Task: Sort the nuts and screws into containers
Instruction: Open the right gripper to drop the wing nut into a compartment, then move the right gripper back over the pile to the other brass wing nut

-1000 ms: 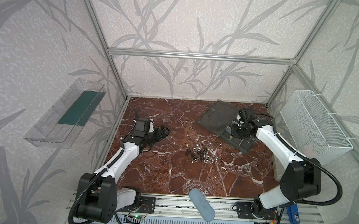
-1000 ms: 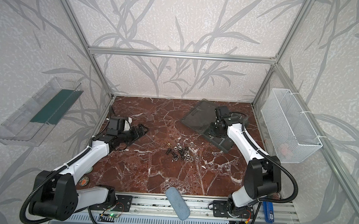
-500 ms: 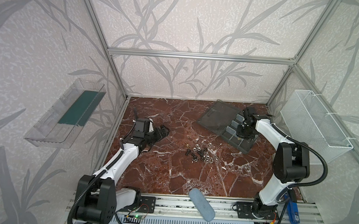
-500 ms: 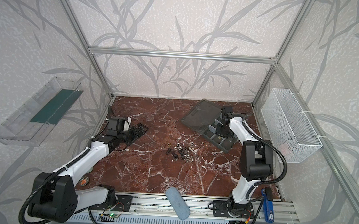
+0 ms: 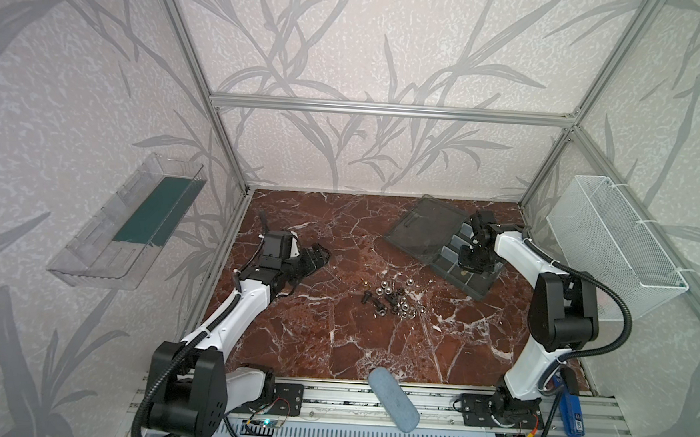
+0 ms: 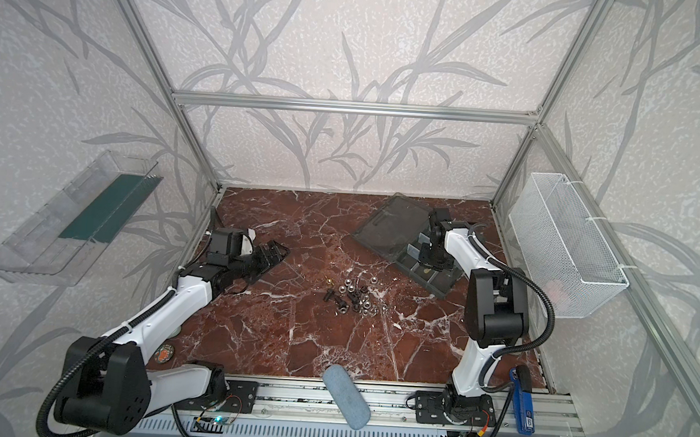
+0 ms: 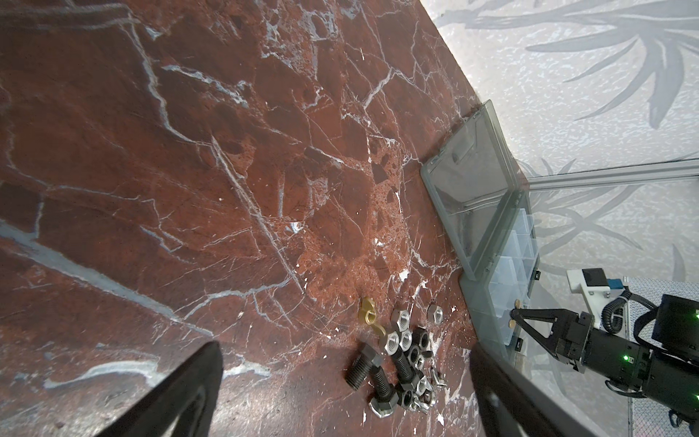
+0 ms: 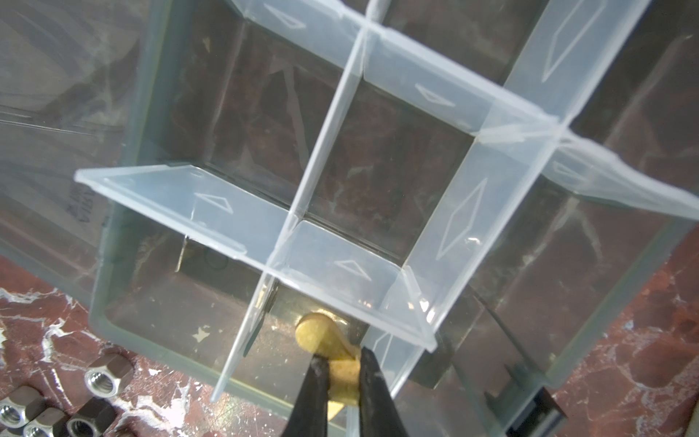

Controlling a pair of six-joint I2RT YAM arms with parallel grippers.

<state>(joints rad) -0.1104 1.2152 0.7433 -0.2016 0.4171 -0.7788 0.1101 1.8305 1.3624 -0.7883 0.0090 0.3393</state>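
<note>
Pinching a brass piece (image 8: 321, 335) tight with the right gripper (image 8: 342, 357), low over an edge compartment (image 8: 281, 336) of the box (image 8: 145, 94), probably for a clean drop. Hovering the left gripper (image 5: 316, 258), jaws spread, near the screws (image 7: 401, 365) and nuts (image 7: 401, 319) heaped on the table (image 5: 291, 328), likely for the next grab.

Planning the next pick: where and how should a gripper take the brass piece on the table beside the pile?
Probably pinch the brass piece across its narrow body, coming straight down from above. It lies low beside the nuts, with bare table on its other side.
</note>
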